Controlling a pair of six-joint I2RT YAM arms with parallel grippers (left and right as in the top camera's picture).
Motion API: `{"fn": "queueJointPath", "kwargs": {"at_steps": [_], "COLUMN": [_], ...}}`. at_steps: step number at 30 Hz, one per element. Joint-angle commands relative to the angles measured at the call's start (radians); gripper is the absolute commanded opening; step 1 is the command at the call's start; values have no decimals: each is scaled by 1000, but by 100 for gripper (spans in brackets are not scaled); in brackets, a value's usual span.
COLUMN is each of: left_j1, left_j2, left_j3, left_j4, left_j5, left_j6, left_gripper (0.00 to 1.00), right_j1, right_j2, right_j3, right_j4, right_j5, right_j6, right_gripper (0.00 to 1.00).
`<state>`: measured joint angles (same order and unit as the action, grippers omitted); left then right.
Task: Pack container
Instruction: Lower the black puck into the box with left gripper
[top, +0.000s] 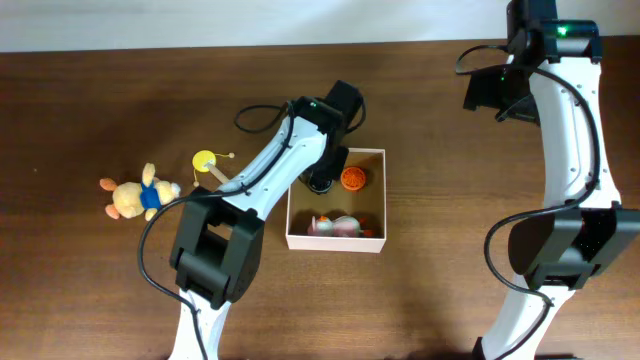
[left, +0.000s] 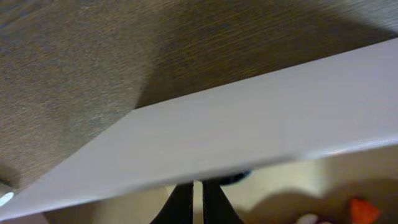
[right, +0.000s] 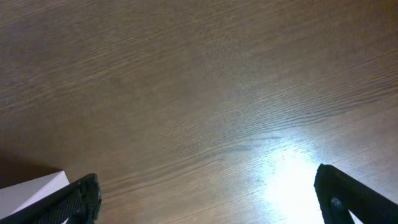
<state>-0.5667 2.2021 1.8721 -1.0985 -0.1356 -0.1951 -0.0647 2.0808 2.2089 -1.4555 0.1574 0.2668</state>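
The container (top: 336, 242) is a square white box with a tan inside, at the table's middle. It holds an orange toy (top: 352, 178) and a pink and white toy (top: 337, 226). My left gripper (top: 320, 182) reaches down into its far left corner. In the left wrist view the fingers (left: 198, 199) are almost together with only a thin gap, behind the white wall (left: 249, 130), and a dark thing lies just past their tips. My right gripper (top: 487, 92) hovers at the far right, wide open and empty (right: 208, 193).
A yellow round toy with a stick (top: 205, 161) and a plush bunny in blue (top: 135, 194) lie on the brown wood table left of the container. The container's white corner shows in the right wrist view (right: 31, 190).
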Motion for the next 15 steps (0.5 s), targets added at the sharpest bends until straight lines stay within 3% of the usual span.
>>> {"fn": "queueJointPath", "kwargs": {"at_steps": [1, 15], "left_j1": [-3, -3], "left_j2": [12, 28], "left_j3": [-29, -48], "left_j4": [16, 29], "left_j5": [-73, -94], "left_j6": [2, 1], "left_gripper": [8, 8], "right_j1": [-2, -2], "right_j2": [-13, -13], "right_j3": [16, 17], "right_j4": [0, 0], "right_j5": [12, 12], "right_j6": [12, 12], "right_gripper": [99, 99]}}
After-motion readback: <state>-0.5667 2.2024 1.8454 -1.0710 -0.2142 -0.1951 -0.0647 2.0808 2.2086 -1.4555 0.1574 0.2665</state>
